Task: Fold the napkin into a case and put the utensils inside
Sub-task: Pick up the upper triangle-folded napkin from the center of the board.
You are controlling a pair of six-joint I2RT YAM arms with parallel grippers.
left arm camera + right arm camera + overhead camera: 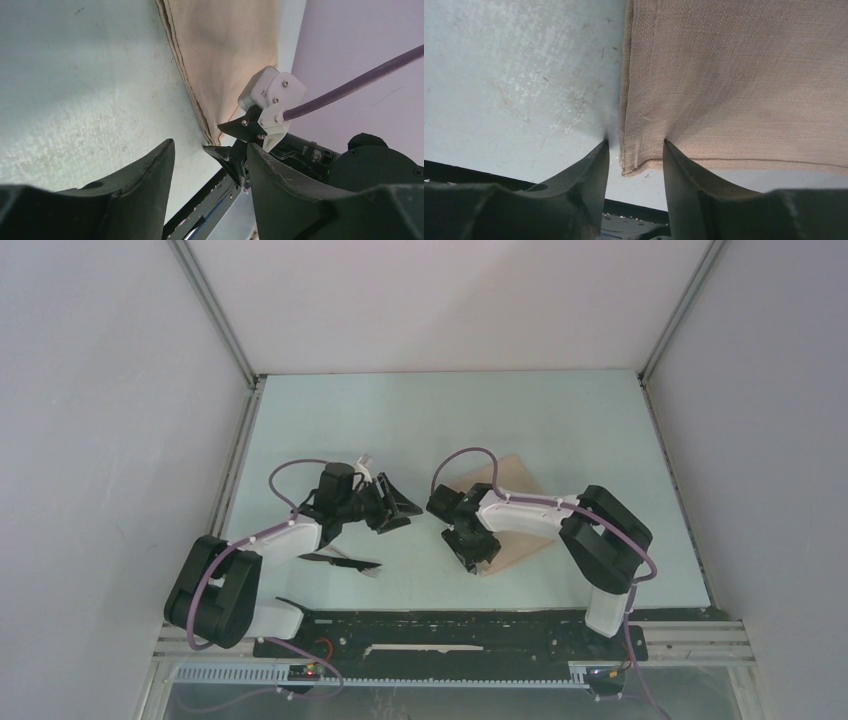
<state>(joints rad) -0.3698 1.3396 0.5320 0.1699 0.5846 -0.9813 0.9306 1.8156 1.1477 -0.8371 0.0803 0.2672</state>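
Right wrist view: napkin (734, 80) corner between parted, unclamped tips of right claw (635, 143).

You see the napkin (512, 480), tan and plain, folded flat in stacked layers right of centre. The black utensils (340, 562) lie well apart to its left.
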